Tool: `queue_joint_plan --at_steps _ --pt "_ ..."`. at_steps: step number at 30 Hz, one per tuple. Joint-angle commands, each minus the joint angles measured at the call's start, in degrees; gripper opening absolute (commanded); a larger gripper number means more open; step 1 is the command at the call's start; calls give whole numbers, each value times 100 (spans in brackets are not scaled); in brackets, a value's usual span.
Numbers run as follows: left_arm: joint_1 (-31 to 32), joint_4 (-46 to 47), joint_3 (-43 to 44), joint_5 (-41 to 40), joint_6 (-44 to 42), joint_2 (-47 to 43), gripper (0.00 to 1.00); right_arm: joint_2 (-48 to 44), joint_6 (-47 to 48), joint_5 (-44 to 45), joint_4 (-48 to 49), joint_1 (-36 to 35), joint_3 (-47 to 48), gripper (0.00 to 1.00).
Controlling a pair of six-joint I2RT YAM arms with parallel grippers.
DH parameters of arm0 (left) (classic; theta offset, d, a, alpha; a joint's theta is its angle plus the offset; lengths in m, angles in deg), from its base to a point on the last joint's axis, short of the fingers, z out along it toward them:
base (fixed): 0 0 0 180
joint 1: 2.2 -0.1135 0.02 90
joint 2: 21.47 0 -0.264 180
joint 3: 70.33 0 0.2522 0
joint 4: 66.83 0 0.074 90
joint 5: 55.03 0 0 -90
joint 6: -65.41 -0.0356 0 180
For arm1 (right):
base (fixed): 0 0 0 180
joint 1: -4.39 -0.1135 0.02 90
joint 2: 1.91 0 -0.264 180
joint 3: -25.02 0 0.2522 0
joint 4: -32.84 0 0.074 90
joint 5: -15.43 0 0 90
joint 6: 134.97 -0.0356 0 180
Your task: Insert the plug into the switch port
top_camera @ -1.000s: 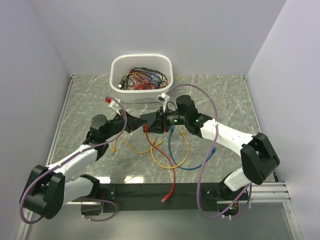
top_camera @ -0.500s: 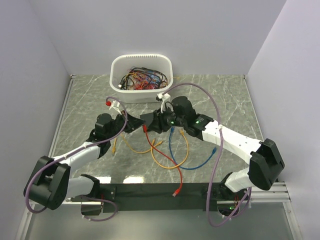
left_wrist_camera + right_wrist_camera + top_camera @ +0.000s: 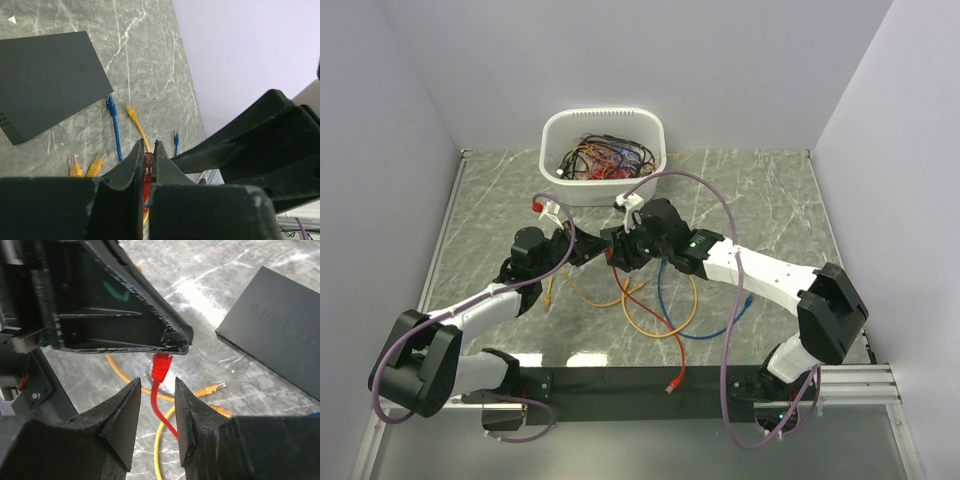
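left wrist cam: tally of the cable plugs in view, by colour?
red plug: 1
blue plugs: 2
yellow/orange plugs: 3
Total: 6

Both arms look the same on my screen. The left arm and the right arm have white shells on the long links and bulky black housings at the joints. A purple cable runs loosely along each arm. I see a small green light near the right wrist. The left gripper and the right gripper have matte black, wedge-shaped fingers with rough, slightly whitish edges.
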Motion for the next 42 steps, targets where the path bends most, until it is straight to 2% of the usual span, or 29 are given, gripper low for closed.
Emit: queue_joint_plan --at_steps 1,20,26,31,34,35,37,42 --pt "30 198 160 -63 57 -129 0 37 50 228 32 -42 358 40" --pt "145 92 212 -229 75 -111 1 380 32 536 -108 -147 534 37" --pt "171 48 221 -317 75 -120 0 327 41 668 -108 -148 499 30" --pt "171 -5 204 -414 75 -138 0 301 -3 738 -144 -156 481 29" --pt "180 -57 186 -484 75 -155 1 230 -38 765 -82 -156 402 19" --pt "180 -83 177 -511 75 -173 0 230 -47 782 -73 -165 367 9" --pt "180 -145 177 -563 49 -190 1 195 -65 835 -73 -165 341 1" --pt "180 -259 195 -669 5 -156 1 90 -152 1116 -99 -165 182 0"
